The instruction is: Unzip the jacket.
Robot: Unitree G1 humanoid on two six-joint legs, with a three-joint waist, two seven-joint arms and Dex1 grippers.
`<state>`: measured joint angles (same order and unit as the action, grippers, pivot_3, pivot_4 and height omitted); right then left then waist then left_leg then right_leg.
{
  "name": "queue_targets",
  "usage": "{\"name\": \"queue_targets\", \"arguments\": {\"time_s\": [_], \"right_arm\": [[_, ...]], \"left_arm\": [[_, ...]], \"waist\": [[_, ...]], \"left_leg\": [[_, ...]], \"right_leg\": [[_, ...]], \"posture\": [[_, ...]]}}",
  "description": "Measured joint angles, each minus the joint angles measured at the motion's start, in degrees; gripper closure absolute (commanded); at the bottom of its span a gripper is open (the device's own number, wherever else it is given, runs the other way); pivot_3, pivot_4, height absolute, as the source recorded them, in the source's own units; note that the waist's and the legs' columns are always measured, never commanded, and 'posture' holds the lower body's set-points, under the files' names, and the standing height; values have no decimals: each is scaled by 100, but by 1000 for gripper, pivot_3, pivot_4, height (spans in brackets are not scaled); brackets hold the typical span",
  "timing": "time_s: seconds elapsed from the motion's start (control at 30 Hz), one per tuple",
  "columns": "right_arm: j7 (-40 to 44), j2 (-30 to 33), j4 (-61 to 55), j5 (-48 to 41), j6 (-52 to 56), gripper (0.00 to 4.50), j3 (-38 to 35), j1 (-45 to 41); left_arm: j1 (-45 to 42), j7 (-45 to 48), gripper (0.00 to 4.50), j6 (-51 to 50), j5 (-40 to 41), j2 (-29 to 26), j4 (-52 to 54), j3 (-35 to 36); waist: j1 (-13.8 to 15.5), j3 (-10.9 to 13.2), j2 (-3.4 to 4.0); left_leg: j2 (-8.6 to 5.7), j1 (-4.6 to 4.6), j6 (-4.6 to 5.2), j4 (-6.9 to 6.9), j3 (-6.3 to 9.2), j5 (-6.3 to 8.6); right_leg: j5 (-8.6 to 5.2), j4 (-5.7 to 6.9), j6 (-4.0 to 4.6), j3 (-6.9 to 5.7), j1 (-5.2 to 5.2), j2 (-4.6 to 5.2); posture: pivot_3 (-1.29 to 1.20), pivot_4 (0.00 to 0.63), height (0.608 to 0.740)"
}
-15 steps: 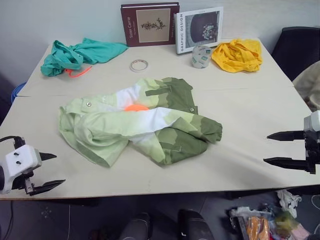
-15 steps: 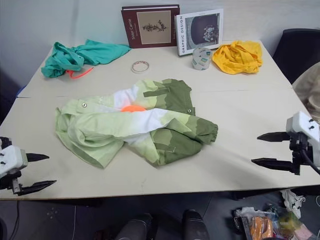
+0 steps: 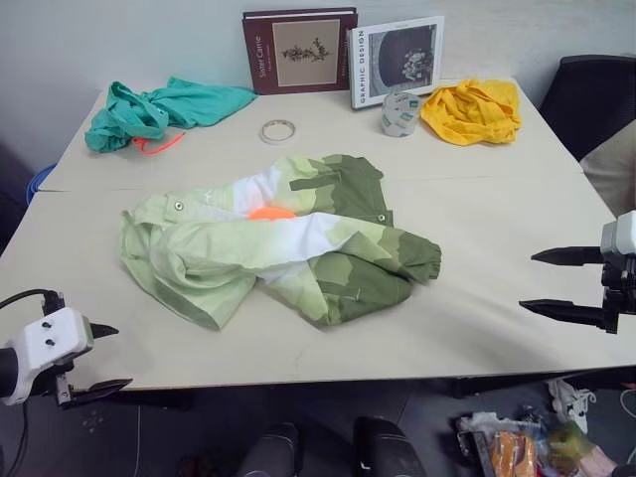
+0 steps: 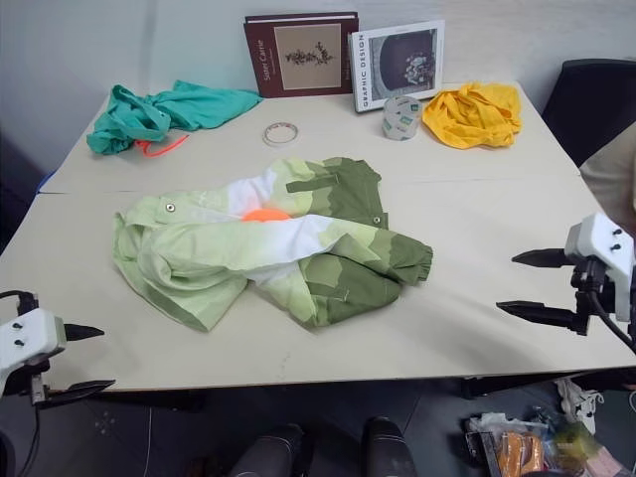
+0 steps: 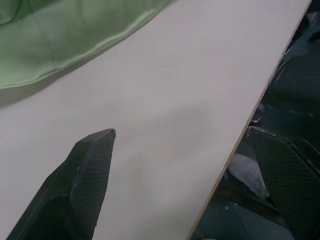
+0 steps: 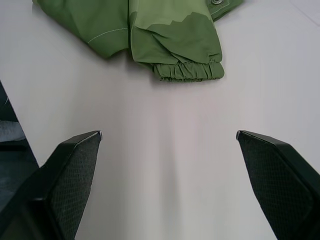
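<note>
The jacket lies crumpled in the middle of the table, in pale green, white and olive blocks with metal snaps and an orange piece. My left gripper hangs open at the table's near left edge, apart from the jacket's pale green hem. My right gripper is open over the right side of the table, pointing toward the olive sleeve cuff with bare tabletop between. Nothing is between either pair of fingers.
At the back of the table lie a teal cloth with an orange cord, a tape ring, a tape roll, a yellow cloth and two propped books. A black chair stands at the right.
My left gripper has sunk a little toward the table's near edge. My right gripper has shifted slightly at the same height. Both stay open and the jacket has not moved.
</note>
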<state>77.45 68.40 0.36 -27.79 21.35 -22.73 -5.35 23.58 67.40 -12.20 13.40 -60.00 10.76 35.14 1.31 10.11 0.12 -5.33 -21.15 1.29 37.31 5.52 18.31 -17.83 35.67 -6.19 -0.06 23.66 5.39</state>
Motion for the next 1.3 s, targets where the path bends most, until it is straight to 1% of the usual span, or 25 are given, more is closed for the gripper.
{"name": "queue_targets", "arguments": {"time_s": [0.13,0.27,0.4,0.5,0.57,0.63,0.7,0.77,0.87,0.93,1.0,1.1,1.17,1.27,1.3], "right_arm": [[30,-2,-134,-72,121,0,-1,11],[-6,-71,-283,-126,270,0,1,47],[-160,-183,-563,-144,436,0,122,48],[-374,-370,-1071,-180,549,0,248,54],[-593,-526,-1533,-204,628,0,424,34],[-870,-760,-1977,-185,642,0,635,-25],[-1211,-1014,-2400,96,446,0,1021,-48],[-1606,-1312,-2621,570,118,0,1480,-71],[-2090,-1670,-2707,1149,-276,0,1918,-88],[-2324,-1841,-2748,1413,-435,0,2131,-78],[-2650,-2152,-2751,1697,-523,0,2354,-119],[-2916,-2427,-2732,2016,-637,0,2715,-227],[-3087,-2599,-2600,2335,-817,0,2974,-350],[-3189,-2743,-2250,2623,-989,0,3226,-458],[-3211,-2799,-2125,2712,-1044,176,3325,-515]], "left_arm": [[-47,-16,32,-123,31,29,38,0],[-109,49,32,-407,261,38,67,10],[-118,157,32,-759,547,48,349,11],[-498,-34,32,-1207,871,143,731,-87],[-859,-345,32,-1587,1080,171,1078,-236],[-1327,-840,32,-2043,1203,370,1359,-470],[-1865,-1590,32,-2593,1230,700,1690,-893],[-2319,-2449,32,-3154,1057,1027,2013,-1399],[-2740,-3487,32,-3857,769,1462,2362,-1806],[-2827,-4063,32,-4221,518,1620,2632,-2036],[-2867,-4651,32,-4605,274,1929,2989,-2207],[-2868,-5170,32,-4941,21,2165,3307,-2339],[-2840,-5504,32,-5038,-311,2084,3442,-2569],[-2816,-5743,32,-5077,-634,2048,3463,-2722],[-2816,-5771,6,-5084,-713,2026,3445,-2732]], "waist": [[1,0,0],[-4,0,0],[-3,0,0],[2,0,0],[14,0,0],[19,0,0],[18,0,-2],[18,-2,-6],[18,-3,-8],[1,-4,-10],[4,-5,-13],[11,-6,-15],[14,-7,-18],[13,-7,-18],[14,-7,-18]], "left_leg": [[0,-1,1,1,0,1],[0,-1,1,2,0,1],[0,0,0,2,0,0],[0,-1,-3,6,3,-1],[-1,0,-3,10,3,-2],[-3,-2,-3,16,4,-1],[-5,-3,-5,23,5,-1],[-5,-6,-6,37,5,-1],[-7,-5,-6,44,4,-1],[-7,-4,-6,47,4,-1],[-5,-4,-8,49,4,-2],[-5,-4,-9,56,4,-3],[-5,-1,-12,57,4,-5],[-6,-1,-12,58,4,-5],[-6,-1,-12,58,4,-5]], "right_leg": [[0,-1,0,1,0,0],[0,-1,0,1,0,0],[0,1,0,1,0,0],[0,7,0,0,0,0],[1,12,-1,1,-1,0],[1,19,-2,1,1,-1],[2,27,-4,2,3,-2],[3,33,-5,4,3,-8],[3,37,-5,6,3,-8],[3,40,-5,10,4,-11],[3,40,-5,10,4,-14],[2,44,-5,10,3,-16],[2,44,-5,11,1,-17],[2,45,-5,13,1,-18],[2,45,-4,12,1,-18]], "posture": [[0,150,740],[0,150,740],[0,150,740],[0,150,740],[0,150,740],[0,150,740],[0,150,740],[0,150,740],[0,150,740],[0,150,740],[0,150,740],[0,150,740],[0,150,740],[0,150,740],[0,150,740]]}}
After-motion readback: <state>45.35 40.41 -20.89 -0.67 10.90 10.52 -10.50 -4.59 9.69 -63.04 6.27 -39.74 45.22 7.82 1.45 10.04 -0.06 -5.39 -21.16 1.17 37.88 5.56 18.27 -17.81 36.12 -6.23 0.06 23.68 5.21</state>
